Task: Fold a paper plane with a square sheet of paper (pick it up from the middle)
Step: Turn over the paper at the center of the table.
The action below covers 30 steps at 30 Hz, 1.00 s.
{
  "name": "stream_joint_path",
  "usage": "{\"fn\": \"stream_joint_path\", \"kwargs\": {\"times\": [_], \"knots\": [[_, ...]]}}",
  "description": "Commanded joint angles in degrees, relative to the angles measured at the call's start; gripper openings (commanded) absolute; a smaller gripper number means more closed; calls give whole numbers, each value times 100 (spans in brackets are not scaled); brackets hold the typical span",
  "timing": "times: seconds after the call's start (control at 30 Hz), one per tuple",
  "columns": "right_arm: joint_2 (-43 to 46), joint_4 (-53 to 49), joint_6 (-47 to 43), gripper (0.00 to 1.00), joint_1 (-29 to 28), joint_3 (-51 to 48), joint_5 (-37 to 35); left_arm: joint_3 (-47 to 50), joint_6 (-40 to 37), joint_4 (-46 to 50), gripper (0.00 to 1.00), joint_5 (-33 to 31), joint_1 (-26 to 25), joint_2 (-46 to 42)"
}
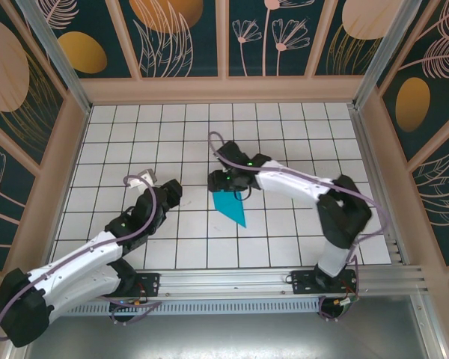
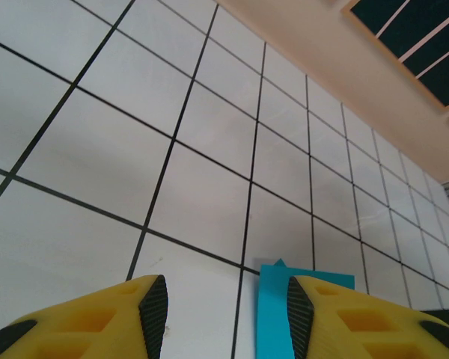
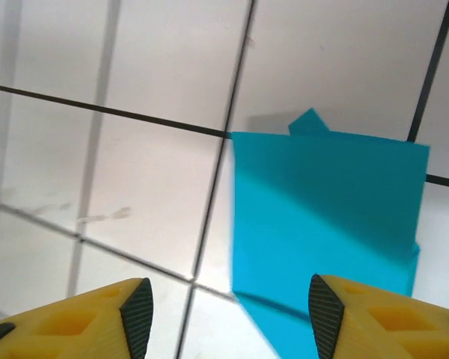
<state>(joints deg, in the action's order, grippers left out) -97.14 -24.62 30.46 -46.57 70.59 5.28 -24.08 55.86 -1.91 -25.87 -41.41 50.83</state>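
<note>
1. Shows a teal-blue paper plane (image 1: pixel 230 206) lying flat near the middle of a white tiled table (image 1: pixel 299 134), with the blunt end away from the arm bases and the pointed tip toward them.
2. Shows the right gripper (image 3: pixel 228 307) hovering just over the blunt end, yellow fingers spread, pinching nothing.
3. Shows the left gripper (image 2: pixel 226 307) apart from the paper on its left side, fingers likewise spread and empty, aimed toward it.
4. Judging by look: very light, thin and limp away from the creases, easily crumpled or slid across the smooth tiles, probably stiffest where the layers overlap.
5. Best taken, probably, with a gentle pinch at the middle over the folded layers, not at the fragile tip or a single loose edge.
6. Finds no brand, label or readable writing on paper, table or grippers.
</note>
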Motion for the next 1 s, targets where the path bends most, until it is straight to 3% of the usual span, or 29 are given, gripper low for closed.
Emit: {"fn": "stream_joint_path", "kwargs": {"times": [0.0,0.07,0.2,0.3,0.97], "knots": [[610,1098,115,61,415,-778,1069,-110,24,-106,48,98,-19,173],[889,1454,282,56,679,-1256,1331,-166,-6,-140,48,168,-25,288],[1128,2254,381,32,891,-1902,2272,-237,-29,-182,48,317,-14,493],[1029,2375,467,22,904,-2118,2407,-300,-35,-239,48,453,-20,674],[87,4972,1733,19,1490,-4000,2839,-855,-205,-362,48,1427,-19,1860]]}}
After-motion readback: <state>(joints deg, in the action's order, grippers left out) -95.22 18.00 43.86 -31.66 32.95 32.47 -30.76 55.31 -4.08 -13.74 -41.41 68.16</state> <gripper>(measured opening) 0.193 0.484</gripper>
